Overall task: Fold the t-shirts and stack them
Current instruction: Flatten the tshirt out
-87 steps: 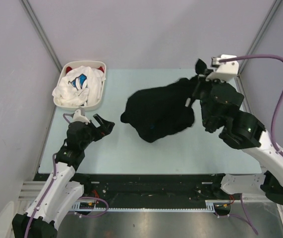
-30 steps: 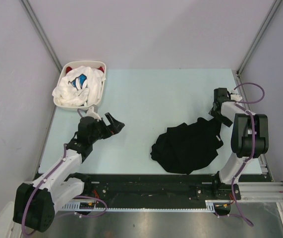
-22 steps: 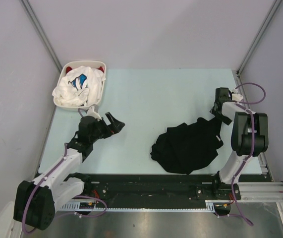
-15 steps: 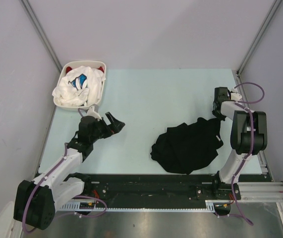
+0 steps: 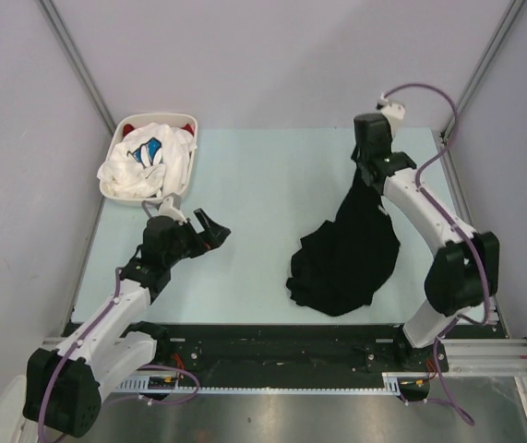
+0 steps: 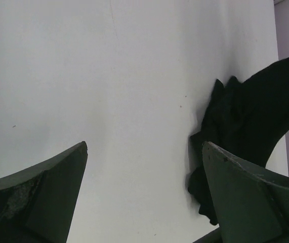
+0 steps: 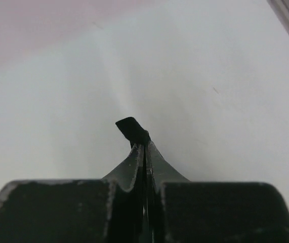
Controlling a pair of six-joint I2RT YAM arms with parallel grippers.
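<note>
The black t-shirt (image 5: pixel 346 254) is drawn out in a long crumpled strip, with its near end on the table right of centre. My right gripper (image 5: pixel 365 180) is shut on the shirt's far end. In the right wrist view the fingers (image 7: pixel 144 144) are pressed together and a small black cloth tab (image 7: pixel 130 127) pokes out past the tips. My left gripper (image 5: pixel 209 231) stands open over bare table, well left of the shirt. Its wrist view shows the wide gap between the fingers (image 6: pixel 144 147) and the black t-shirt (image 6: pixel 250 121) beyond the right finger. A white t-shirt with blue print (image 5: pixel 148 159) lies in the basket, with red cloth (image 5: pixel 129 127) under it.
The white oval basket (image 5: pixel 113 191) stands at the far left corner of the pale green table (image 5: pixel 263 185). Grey walls and metal posts close in the sides and back. A black rail runs along the near edge.
My right gripper has shut on the black shirt's edge and swung from the right table edge toward the far middle, stretching the shirt. The left arm has barely moved.
</note>
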